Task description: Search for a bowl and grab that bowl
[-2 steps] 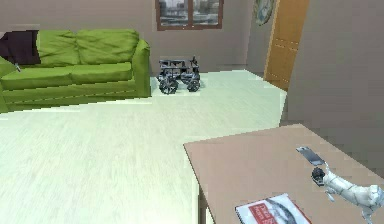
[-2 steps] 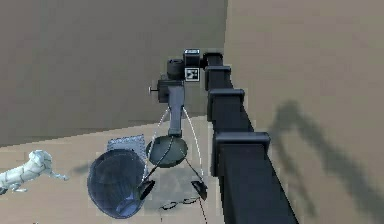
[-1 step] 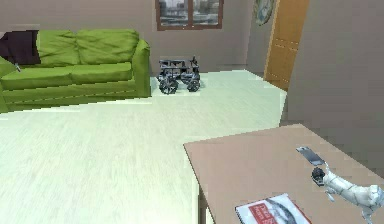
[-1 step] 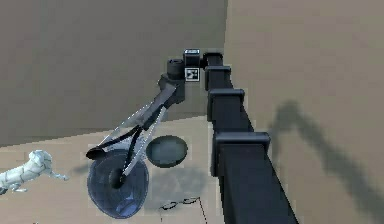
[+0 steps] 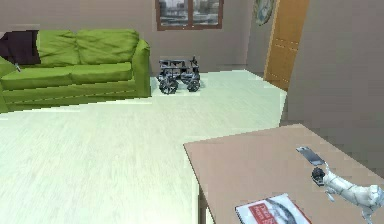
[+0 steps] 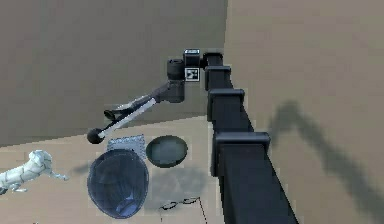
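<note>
Forward view: the brown surface (image 5: 250, 165) carries a phone (image 5: 310, 155), a white figurine (image 5: 345, 186) and a red-covered book (image 5: 274, 212). Arm side view: a dark bowl (image 6: 167, 150) lies on the surface, seemingly empty, just beside a bluish see-through vessel (image 6: 118, 182) whose contents I cannot make out. The claw (image 6: 100, 133) reaches near both; its spread, and whether it holds anything, cannot be told. The search looks done; the grab seems left, since the bowl rests on the surface.

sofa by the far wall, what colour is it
The sofa is bright green, and it shows best in the forward view.
</note>
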Motion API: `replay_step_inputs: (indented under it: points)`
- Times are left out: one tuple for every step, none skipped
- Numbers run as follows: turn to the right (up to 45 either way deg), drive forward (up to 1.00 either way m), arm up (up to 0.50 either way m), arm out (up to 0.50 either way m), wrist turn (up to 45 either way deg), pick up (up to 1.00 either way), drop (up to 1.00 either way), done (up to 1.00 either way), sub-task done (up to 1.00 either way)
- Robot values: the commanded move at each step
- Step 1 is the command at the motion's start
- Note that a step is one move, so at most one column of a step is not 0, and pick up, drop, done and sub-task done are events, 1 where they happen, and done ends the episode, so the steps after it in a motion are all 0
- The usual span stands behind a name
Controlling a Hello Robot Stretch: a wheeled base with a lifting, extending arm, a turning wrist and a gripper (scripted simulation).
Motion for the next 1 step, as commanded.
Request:
replay_step_inputs:
  points:
    - [0.0,0.00,0.00,0.00,45.0,0.00,0.00,0.00,0.00]
